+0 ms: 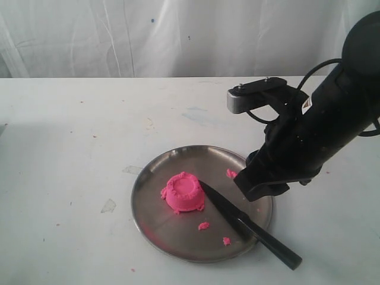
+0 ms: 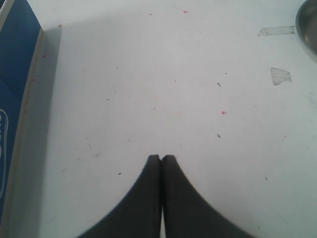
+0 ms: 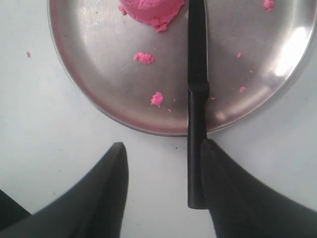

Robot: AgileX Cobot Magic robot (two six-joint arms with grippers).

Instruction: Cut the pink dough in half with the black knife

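Observation:
The pink dough [image 1: 183, 192] is one whole dome on the left part of the round steel plate [image 1: 148, 205]. The black knife [image 1: 237, 218] lies flat with its tip beside the dough and its handle out over the plate's near right rim onto the table. My right gripper [image 3: 163, 146] hovers open above the handle end. The knife [image 3: 197, 74] handle runs along the inner side of one finger [image 3: 218, 173], and the other finger stands well apart. The dough [image 3: 151, 10] shows at the frame edge. My left gripper [image 2: 161, 157] is shut on nothing over bare table.
Small pink crumbs [image 1: 203, 225] lie on the plate and the table. A blue box [image 2: 15, 74] stands beside the left gripper. Tape scraps [image 2: 280, 75] stick to the white table. A white curtain hangs behind.

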